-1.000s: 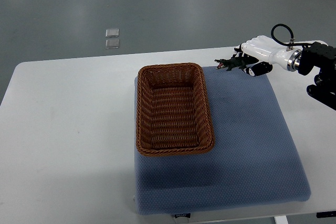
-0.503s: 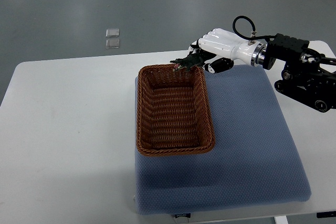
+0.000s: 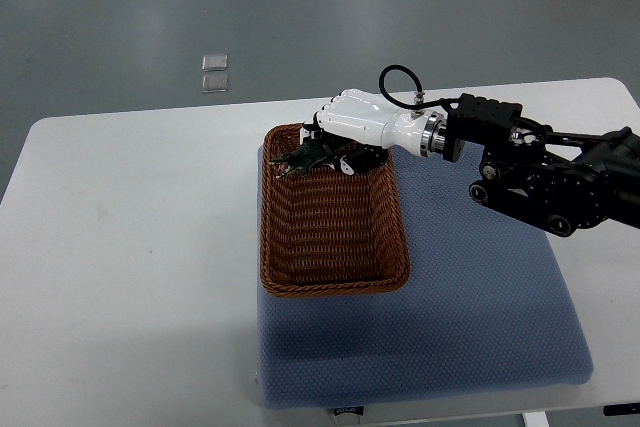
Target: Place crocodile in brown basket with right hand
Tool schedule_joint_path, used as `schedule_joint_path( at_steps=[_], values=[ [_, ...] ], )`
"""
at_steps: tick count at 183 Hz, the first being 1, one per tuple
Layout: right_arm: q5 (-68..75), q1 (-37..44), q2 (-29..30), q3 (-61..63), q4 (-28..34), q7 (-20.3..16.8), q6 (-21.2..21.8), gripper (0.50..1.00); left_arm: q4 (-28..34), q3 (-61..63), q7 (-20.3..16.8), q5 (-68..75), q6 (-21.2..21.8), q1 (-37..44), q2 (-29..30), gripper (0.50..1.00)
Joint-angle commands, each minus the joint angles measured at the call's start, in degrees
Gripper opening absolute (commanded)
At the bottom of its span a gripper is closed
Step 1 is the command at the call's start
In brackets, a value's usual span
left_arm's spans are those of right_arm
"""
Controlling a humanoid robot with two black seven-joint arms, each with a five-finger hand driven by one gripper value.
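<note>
**While the right hand grips the crocodile, the toy hangs over the basket**

Because the arm enters from the picture's right edge, this is the right hand. Its white fingers are curled inward and closed around the rear part of the crocodile. The grip covers the tail end, so the exact contact points cannot be told.

The crocodile is small and dark green. Its front half projects from the fingers toward the picture's left. Its long axis runs roughly left to right, with the snout end angled slightly toward the near side. It lies over the far end of the basket, within the rim outline and close to the far left corner. Whether it touches the weave cannot be told.

The basket is brown wicker and rectangular, with its long axis running away from the robot. It stands on the left part of a blue pad. The pad lies on a white table.

The black forearm extends over the far right part of the pad.
</note>
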Motion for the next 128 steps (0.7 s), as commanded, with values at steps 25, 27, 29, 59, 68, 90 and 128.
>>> schedule_joint_path(
  at_steps=[25,27,29,59,68,90,128],
  values=[
    [0.0,-1.1,-0.1,-1.1,-0.6,0.0,0.0,0.605,0.1,0.0,0.0,0.0,0.0,0.0,0.0,1.0],
    [0.0,-1.2,-0.1,-1.1,-0.6,0.0,0.0,0.617,0.0,0.0,0.0,0.0,0.0,0.0,0.0,1.0],
    [0.0,-1.3,-0.1,-1.1,-0.6,0.0,0.0,0.629,0.0,0.0,0.0,-0.1,0.0,0.0,0.0,1.0],
    [0.0,-2.5,-0.2,-1.1,-1.0,0.0,-0.1,0.742,0.0,0.0,0.0,0.0,0.0,0.0,0.0,1.0],
    [0.0,-2.8,-0.4,-1.1,-1.1,0.0,-0.1,0.766,0.0,0.0,0.0,0.0,0.0,0.0,0.0,1.0],
    [0.0,-2.8,-0.9,-1.1,-1.4,0.0,-0.2,0.829,0.0,0.0,0.0,0.0,0.0,0.0,0.0,1.0],
    [0.7,-3.3,-2.3,0.1,-2.8,0.0,-2.6,0.893,0.0,0.0,0.0,0.0,0.0,0.0,0.0,1.0]
  ],
)
